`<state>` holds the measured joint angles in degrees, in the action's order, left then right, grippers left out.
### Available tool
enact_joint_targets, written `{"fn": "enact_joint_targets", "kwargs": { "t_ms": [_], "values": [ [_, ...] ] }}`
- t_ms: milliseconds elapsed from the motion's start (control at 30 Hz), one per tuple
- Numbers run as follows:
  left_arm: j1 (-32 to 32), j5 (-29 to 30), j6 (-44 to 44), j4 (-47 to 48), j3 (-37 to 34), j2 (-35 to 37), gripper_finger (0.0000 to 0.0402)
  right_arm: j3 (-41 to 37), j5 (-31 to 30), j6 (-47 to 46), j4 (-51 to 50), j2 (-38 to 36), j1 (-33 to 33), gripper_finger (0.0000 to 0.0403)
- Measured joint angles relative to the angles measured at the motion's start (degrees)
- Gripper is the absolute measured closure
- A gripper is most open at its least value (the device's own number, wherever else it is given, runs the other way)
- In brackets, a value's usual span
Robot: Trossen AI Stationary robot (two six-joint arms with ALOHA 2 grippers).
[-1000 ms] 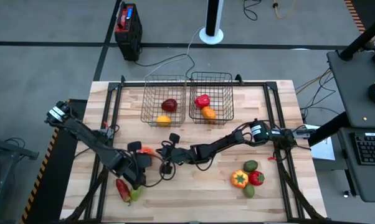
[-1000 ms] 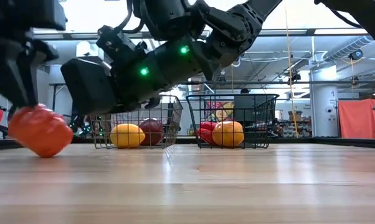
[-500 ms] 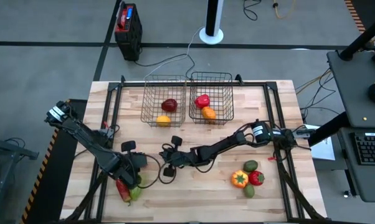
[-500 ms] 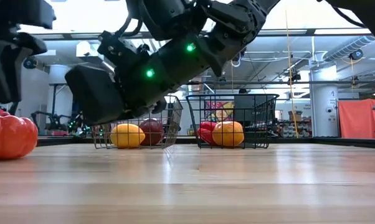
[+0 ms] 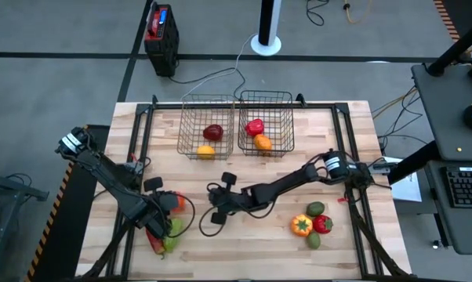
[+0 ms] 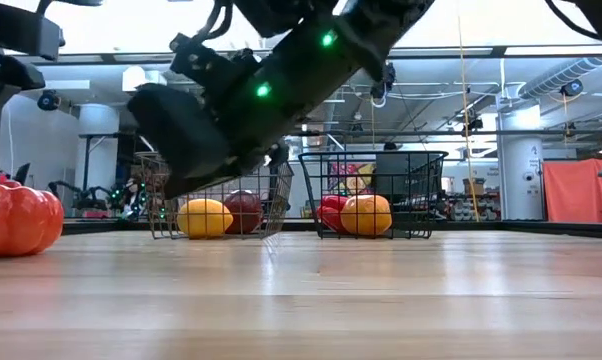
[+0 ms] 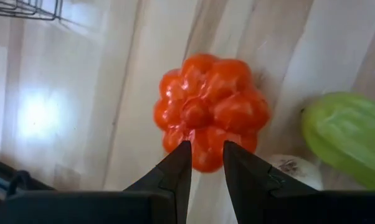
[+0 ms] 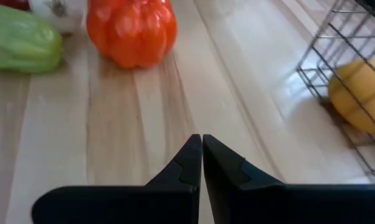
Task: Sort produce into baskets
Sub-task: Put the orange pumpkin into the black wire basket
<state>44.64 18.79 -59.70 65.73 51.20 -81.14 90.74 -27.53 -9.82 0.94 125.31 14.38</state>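
Note:
An orange-red lobed pepper (image 7: pixel 209 118) stands on its base on the table at the near left (image 5: pixel 176 202), and also shows in the low view (image 6: pixel 16 215). My left gripper (image 7: pixel 206 155) is right over it, fingers a little apart; whether they touch it I cannot tell. My right gripper (image 8: pixel 202 140) is shut and empty above the table's middle (image 5: pixel 215 207). The two wire baskets (image 5: pixel 207 125) (image 5: pixel 265 121) stand at the far middle. The left one holds a dark red and a yellow piece, the right one a red pepper and an orange piece.
A pale green piece (image 7: pixel 349 140), a white garlic bulb (image 7: pixel 287 168) and a long red pepper (image 5: pixel 154 237) lie by the orange-red pepper. Several red, orange and green pieces (image 5: pixel 310 225) sit at the near right. A black and red box (image 5: pixel 161 30) stands beyond the table.
My left gripper has moved the orange-red pepper toward the table's left and near edge. The pepper was tilted; now it stands upright on the table. My right arm has drifted toward the near edge.

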Motion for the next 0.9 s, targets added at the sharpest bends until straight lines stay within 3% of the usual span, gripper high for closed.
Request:
{"fn": "enact_joint_targets", "kwargs": {
  "t_ms": [333, 900],
  "values": [
    [0.8, -1.5, -0.3, -0.4, -1.3, 0.0, 0.0325, -0.2, -5.2, -3.2, -13.7, -4.1, 0.3, 0.0394],
    [0.8, 0.8, -0.6, -5.9, -6.8, 0.0, 0.0325, -0.5, -5.6, -3.7, -14.4, -4.1, 0.6, 0.0394]
  ]
}}
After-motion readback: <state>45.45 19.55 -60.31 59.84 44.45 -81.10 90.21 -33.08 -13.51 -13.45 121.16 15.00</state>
